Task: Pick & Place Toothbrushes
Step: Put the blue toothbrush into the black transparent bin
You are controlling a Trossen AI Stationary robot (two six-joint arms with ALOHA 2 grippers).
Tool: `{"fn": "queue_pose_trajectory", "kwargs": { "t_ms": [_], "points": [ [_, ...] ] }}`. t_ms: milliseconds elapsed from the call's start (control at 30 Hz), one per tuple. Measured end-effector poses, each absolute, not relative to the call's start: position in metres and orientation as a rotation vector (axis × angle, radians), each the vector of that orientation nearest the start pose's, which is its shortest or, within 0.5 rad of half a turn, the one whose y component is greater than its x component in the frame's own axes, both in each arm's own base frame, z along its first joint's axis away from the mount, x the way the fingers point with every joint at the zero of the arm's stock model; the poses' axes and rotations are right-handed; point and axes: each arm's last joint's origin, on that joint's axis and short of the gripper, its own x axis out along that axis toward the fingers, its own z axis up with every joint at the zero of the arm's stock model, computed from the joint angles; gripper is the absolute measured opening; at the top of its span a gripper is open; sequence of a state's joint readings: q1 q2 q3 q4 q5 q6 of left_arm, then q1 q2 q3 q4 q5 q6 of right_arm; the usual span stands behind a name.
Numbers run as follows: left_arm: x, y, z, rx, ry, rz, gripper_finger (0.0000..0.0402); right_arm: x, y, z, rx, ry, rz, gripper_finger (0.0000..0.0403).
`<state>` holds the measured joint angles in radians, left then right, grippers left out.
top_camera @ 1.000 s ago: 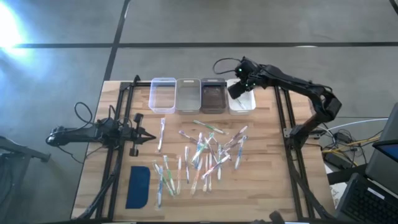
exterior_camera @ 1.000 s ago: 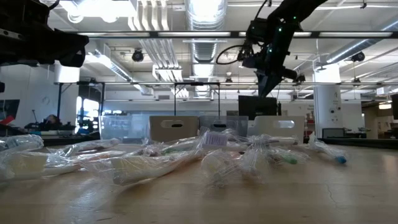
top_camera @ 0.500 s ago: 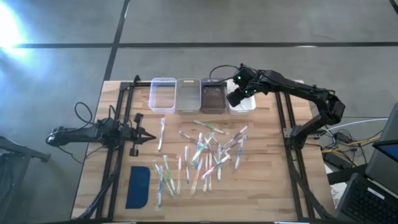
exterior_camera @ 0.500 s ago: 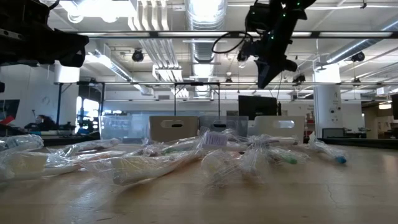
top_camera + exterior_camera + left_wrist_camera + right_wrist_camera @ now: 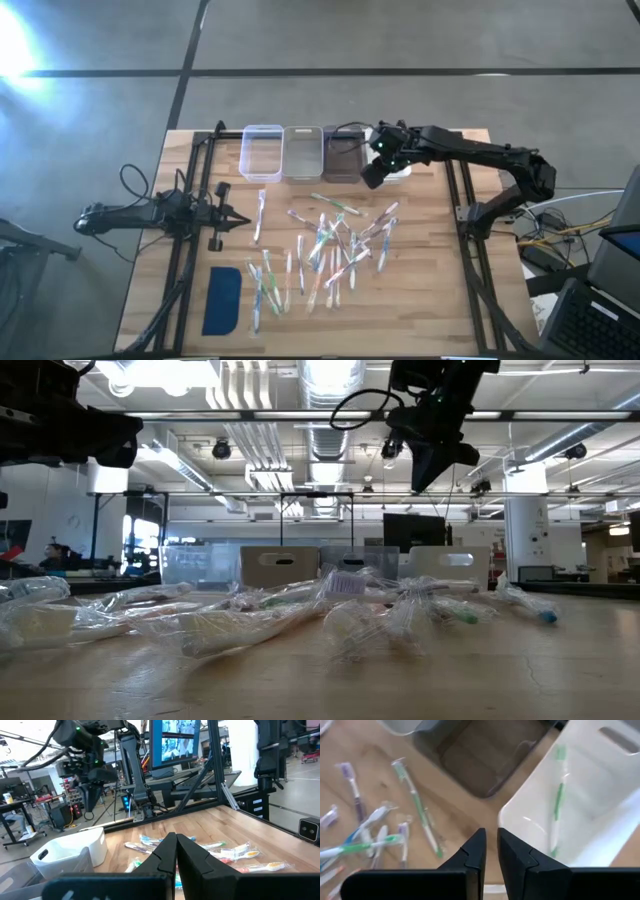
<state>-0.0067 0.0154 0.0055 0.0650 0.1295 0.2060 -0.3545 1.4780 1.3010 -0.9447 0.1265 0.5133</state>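
Note:
Several pale toothbrushes [image 5: 330, 245] lie scattered on the wooden table, near the row of bins. One green toothbrush [image 5: 559, 800] lies inside the white bin [image 5: 605, 785], the rightmost of the row [image 5: 400, 170]. My right gripper [image 5: 368, 180] hangs high over the near edge of the white bin and the dark bin [image 5: 343, 155], pointing steeply down. Its fingers [image 5: 475, 852] are shut to a narrow slit with nothing between them. My left gripper [image 5: 243, 221] waits level at the table's left side, shut and empty.
A clear bin [image 5: 262, 152] and a grey bin [image 5: 302, 152] stand left of the dark one along the far edge. A flat dark-blue pad [image 5: 222, 300] lies at the near left. Black frame rails [image 5: 462, 200] run along both table sides.
My right gripper has swung from above the white bin toward the table's near edge and a little to the left, over the bins' near rims, rolling slightly. It carries nothing. The toothbrushes on the table have stayed where they were.

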Motion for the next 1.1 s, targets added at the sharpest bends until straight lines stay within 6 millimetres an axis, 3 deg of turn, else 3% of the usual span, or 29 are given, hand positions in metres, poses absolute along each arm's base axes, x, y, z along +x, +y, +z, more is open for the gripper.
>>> {"fn": "queue_pose_trajectory", "kwargs": {
  "t_ms": [267,500,767,1100],
  "points": [
    [0.098,-0.004,0.17,0.209,-0.069,-0.13,0.0014,0.278,-0.068,0.298,0.614,0.989,-0.662,0.0028],
    [0.098,-0.004,0.17,0.209,-0.069,-0.131,0.0014,0.271,-0.03,0.312,0.69,0.944,-0.63,0.001],
    [0.098,-0.004,0.17,0.209,-0.069,-0.131,0.0014,0.252,0.014,0.322,0.726,0.87,-0.754,0.0012],
    [0.098,-0.005,0.17,0.209,-0.069,-0.131,0.0014,0.248,0.049,0.314,0.83,0.807,-0.877,0.0009]
  ]
}}
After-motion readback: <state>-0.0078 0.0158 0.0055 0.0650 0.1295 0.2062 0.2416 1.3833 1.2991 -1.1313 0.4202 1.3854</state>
